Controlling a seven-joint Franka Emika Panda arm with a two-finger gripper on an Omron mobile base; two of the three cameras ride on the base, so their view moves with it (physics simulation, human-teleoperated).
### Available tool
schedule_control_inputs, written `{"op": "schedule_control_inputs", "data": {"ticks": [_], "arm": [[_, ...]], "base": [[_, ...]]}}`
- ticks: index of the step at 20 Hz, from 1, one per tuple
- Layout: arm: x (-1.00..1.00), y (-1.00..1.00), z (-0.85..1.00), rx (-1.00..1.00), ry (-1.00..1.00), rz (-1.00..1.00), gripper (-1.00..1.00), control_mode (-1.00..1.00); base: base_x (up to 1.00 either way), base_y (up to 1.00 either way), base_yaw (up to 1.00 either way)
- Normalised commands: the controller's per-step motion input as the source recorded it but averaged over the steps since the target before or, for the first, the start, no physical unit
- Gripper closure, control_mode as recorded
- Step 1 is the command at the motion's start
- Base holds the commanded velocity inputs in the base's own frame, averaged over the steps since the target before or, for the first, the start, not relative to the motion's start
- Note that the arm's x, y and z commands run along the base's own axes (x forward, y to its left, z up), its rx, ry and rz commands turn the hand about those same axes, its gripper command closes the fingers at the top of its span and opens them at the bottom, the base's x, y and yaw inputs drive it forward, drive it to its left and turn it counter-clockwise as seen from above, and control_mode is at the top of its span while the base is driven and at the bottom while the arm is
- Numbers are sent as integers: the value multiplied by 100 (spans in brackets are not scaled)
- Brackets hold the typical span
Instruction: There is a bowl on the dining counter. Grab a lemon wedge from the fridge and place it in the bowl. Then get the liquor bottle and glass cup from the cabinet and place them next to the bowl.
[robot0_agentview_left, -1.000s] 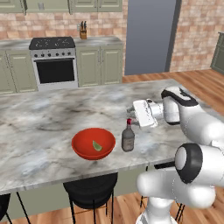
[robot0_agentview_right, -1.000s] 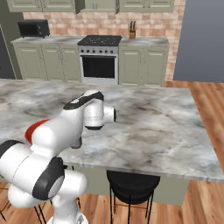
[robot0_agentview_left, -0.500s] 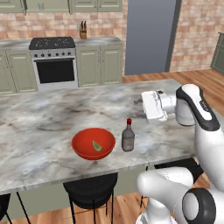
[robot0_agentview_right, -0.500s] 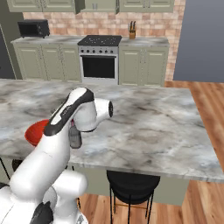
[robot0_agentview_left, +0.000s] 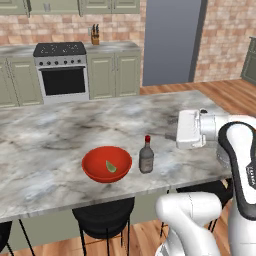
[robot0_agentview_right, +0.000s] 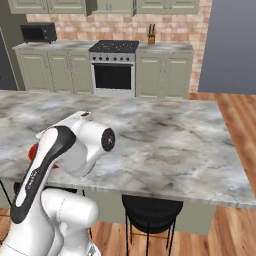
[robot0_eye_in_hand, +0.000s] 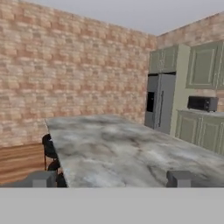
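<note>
As the gripper hung over the dining counter: its jaws were spread wide with nothing between them, and in the hand view the two tips stood far apart, looking level along the marble.
Bowl: the red bowl sat near the counter's front edge, upright.
Lemon wedge: the lemon wedge lay inside the bowl, close to its middle.
Liquor bottle: the liquor bottle stood upright just beside the bowl, at the bowl's 3 o'clock in the left base view, not touching it.
Gripper to bottle: the gripper was at about 2 o'clock from the bottle, clear of it and higher than its red cap.
Step in hand: judged to be leaving the set-down bottle and going for the glass cup; the wedge and bottle parts looked done.
Doing it well: the hand should lift and draw away toward 3 o'clock, so the fingers would not sweep the bottle's neck and tip it.
Route: the fridge and the green wall cabinets lay beyond the far end of the counter in the hand view; which door hid the cup could not be told.
Landing spot: bare marble at the bowl's 9 o'clock would suit the cup, well away from the bottle.
Risk: a clear tumbler would likely be slippery and hard to see, so a centred, gentle grip would be wise.
</note>
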Motion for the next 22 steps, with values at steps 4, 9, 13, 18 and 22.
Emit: {"op": "schedule_control_inputs", "data": {"ticks": [4, 9, 13, 18, 22], "arm": [[-79, -1, 38, 0, 17, -41, -100, -100], [-72, -4, 16, 0, 23, -40, -100, -100], [-35, 0, -6, 0, 3, -17, -100, -100], [-56, -4, -18, 0, 1, -18, -100, -100], [-77, -29, -13, 3, -1, -21, -100, -100]], "base": [[0, 0, 0], [0, 0, 0], [0, 0, 0], [0, 0, 0], [0, 0, 0]]}}
